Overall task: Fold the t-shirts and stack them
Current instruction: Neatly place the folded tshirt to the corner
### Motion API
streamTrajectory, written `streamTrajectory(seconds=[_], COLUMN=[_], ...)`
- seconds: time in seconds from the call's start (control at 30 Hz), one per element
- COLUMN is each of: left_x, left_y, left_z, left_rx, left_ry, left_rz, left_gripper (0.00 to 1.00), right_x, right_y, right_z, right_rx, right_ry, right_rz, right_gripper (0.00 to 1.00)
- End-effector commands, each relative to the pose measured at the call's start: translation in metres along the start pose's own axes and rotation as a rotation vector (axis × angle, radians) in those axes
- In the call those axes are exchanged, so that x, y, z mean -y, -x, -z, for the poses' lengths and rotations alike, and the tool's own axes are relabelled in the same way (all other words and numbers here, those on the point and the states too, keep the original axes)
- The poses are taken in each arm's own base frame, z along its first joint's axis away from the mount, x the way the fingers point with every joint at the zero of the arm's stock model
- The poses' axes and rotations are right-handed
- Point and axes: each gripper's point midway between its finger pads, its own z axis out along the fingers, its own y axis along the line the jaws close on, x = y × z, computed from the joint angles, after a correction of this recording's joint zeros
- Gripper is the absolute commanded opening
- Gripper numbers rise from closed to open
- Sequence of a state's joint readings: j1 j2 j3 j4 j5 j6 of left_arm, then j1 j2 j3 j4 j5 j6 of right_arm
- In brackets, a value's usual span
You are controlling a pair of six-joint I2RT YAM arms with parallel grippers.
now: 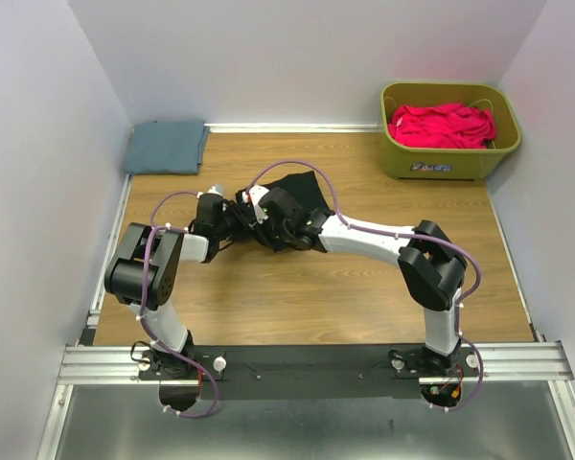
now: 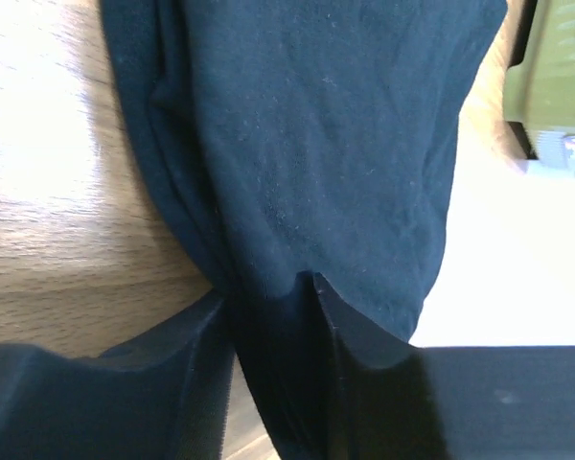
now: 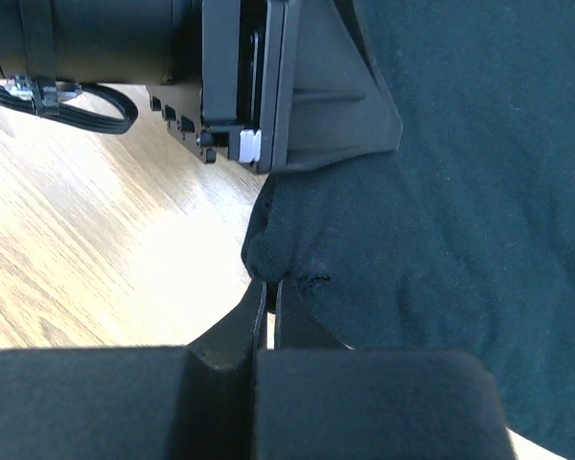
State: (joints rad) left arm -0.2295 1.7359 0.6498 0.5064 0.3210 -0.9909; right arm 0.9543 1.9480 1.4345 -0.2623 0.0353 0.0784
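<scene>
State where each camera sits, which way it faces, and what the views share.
Top external: above and behind the bases, looking down on the table; left arm and right arm whole.
Left wrist: looks along the left end effector at the black t-shirt bunched between its fingers, olive tub beyond.
Right wrist: looks along the right end effector, shut on that shirt's edge; the left end effector's body above.
Shared: all three show the black t-shirt and table; top and left wrist show the tub.
</scene>
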Motion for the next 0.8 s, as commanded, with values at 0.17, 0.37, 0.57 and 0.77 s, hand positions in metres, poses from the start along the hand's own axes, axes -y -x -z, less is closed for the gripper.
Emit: streamTrajectory(seconds=[0.17,0.37,0.57,0.77], left_x=[-0.002,0.007,0.008,0.016], left_y=[0.024,0.057,0.097,0.154], left_z=[-0.012,-0.02,-0.027,-0.036], left_rx=[0.053,0.089,0.105,0.154], left_ry=[0.058,0.121,0.25,0.39], left_rz=[-0.114,-0.293,-0.516,-0.734], left_gripper=[0.0,0.0,0.0,0.0], right_x=[-0.009,0.003,0.039,0.063], right_y=[0.005,0.006,-0.015,-0.059], right_z=[0.013,0.023,0.051,0.077], right_rx=[0.032,0.046,0.016,-0.079], right_ry=[0.057,-0.003,-0.076,-0.152], right_rz=[-0.01,-0.017,-0.12,-0.228], right_gripper=[0.04,0.5,0.87,1.0])
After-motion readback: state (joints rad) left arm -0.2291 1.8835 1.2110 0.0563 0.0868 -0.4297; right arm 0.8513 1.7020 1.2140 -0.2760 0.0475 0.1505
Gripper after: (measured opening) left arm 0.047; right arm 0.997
